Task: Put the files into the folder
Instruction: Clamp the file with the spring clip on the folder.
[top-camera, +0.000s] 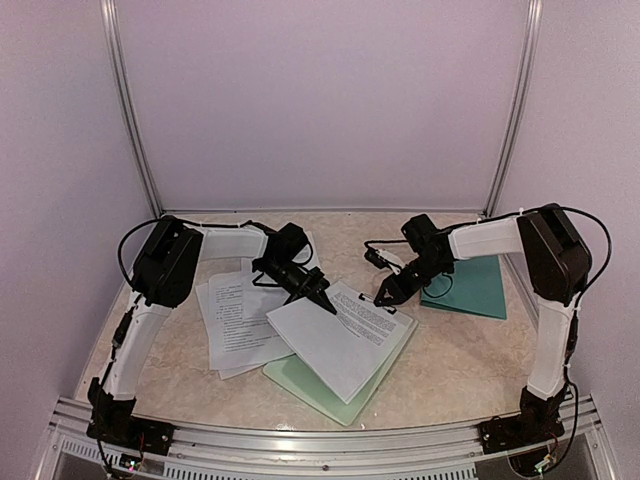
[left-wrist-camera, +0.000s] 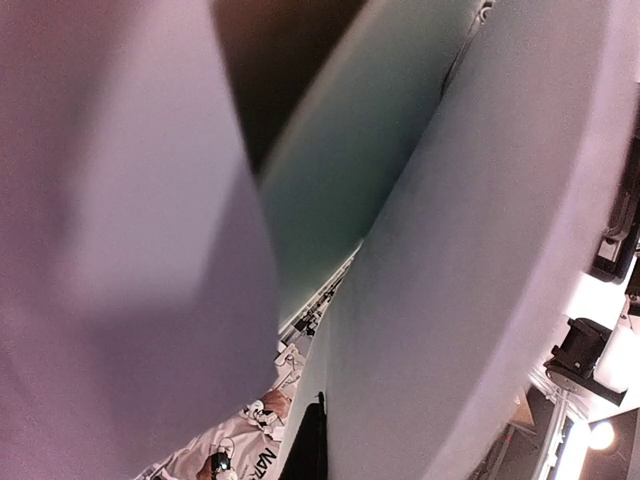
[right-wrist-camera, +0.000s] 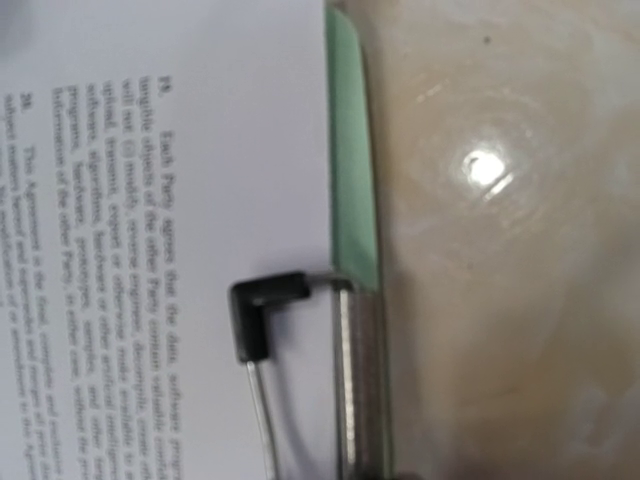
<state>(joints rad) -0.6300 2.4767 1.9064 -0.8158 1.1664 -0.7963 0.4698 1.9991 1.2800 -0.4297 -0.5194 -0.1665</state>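
Note:
The files are white printed sheets. One sheet (top-camera: 325, 345) is raised at its far corner, with my left gripper (top-camera: 322, 299) shut on it. In the left wrist view that sheet (left-wrist-camera: 480, 250) fills the frame as a blur beside a dark finger (left-wrist-camera: 308, 450). Another printed sheet (top-camera: 378, 316) (right-wrist-camera: 170, 200) lies on a pale mint clipboard (top-camera: 335, 392). My right gripper (top-camera: 386, 295) sits at the clipboard's far edge, closed on its metal clip (right-wrist-camera: 358, 380); its fingertips are out of the wrist view. The dark teal folder (top-camera: 472, 287) lies flat to the right of the right gripper.
More loose sheets (top-camera: 232, 325) lie fanned on the table left of the clipboard, under the left arm. The clip's wire with a black tip (right-wrist-camera: 262, 305) rests on the printed page. Pale walls with metal posts close in the table's back and sides.

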